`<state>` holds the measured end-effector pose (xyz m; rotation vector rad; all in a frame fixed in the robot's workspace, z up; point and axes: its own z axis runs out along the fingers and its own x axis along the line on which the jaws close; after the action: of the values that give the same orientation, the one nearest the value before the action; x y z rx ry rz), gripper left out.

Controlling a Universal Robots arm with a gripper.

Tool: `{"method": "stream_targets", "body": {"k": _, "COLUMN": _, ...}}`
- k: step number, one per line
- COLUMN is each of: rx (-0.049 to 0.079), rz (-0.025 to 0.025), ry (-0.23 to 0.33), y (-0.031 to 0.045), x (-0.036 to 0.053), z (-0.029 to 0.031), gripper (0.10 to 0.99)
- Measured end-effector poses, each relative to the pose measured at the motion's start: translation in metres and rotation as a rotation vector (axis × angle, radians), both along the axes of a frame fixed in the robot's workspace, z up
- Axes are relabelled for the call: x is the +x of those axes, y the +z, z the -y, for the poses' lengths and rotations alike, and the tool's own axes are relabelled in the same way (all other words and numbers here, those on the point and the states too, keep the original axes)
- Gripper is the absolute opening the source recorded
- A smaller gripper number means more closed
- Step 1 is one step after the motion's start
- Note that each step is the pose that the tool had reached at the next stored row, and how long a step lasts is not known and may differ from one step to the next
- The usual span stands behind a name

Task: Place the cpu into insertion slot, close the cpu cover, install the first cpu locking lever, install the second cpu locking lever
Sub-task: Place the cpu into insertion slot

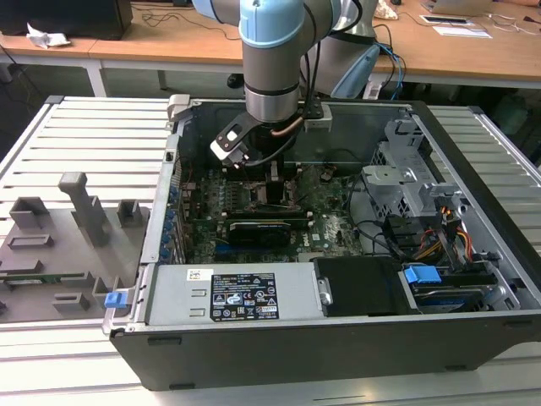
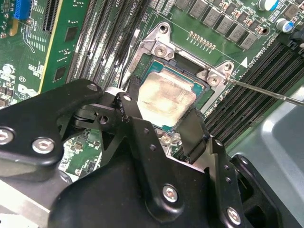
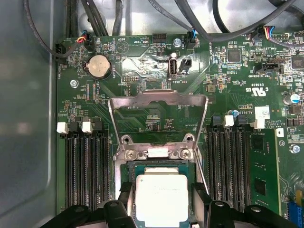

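Arm (image 1: 270, 76) reaches down into open computer case (image 1: 338, 348), pincer (image 1: 275, 179) over green board (image 1: 334, 222).

Bright, even room light, pale glare on the cpu (image 2: 165, 102), deeper shadow inside the computer case (image 1: 380, 348).

Silvery-grey square cpu (image 2: 164, 97): one corner masked by black metal gripper (image 2: 159, 112) in second wrist view; in exterior view, hidden beneath grey-and-blue robot arm (image 1: 270, 76).

Grey power supply (image 1: 173, 292); round coin cell (image 3: 99, 65).
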<state>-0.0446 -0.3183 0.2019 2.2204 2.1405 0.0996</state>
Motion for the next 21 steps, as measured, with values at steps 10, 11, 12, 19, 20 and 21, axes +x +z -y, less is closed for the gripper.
{"method": "stream_targets", "body": {"k": 10, "rx": 0.006, "rz": -0.0001, "ry": 0.000, "y": -0.0016, "x": 0.0033, "z": -0.0027, "gripper": 0.604}}
{"method": "stream_targets", "body": {"k": 11, "rx": 0.006, "rz": -0.0001, "ry": 0.000, "y": -0.0016, "x": 0.0034, "z": -0.0028, "gripper": 0.604}}
{"method": "stream_targets", "body": {"k": 12, "rx": 0.006, "rz": -0.0001, "ry": 0.000, "y": -0.0016, "x": 0.0035, "z": -0.0029, "gripper": 0.604}}
{"method": "stream_targets", "body": {"k": 19, "rx": 0.006, "rz": -0.0001, "ry": 0.000, "y": 0.0075, "x": 0.0034, "z": -0.0029, "gripper": 0.604}}
{"method": "stream_targets", "body": {"k": 20, "rx": 0.006, "rz": -0.0001, "ry": 0.000, "y": 0.0081, "x": 0.0035, "z": -0.0026, "gripper": 0.588}}
{"method": "stream_targets", "body": {"k": 21, "rx": 0.006, "rz": -0.0001, "ry": 0.000, "y": 0.0091, "x": 0.0035, "z": -0.0017, "gripper": 0.522}}
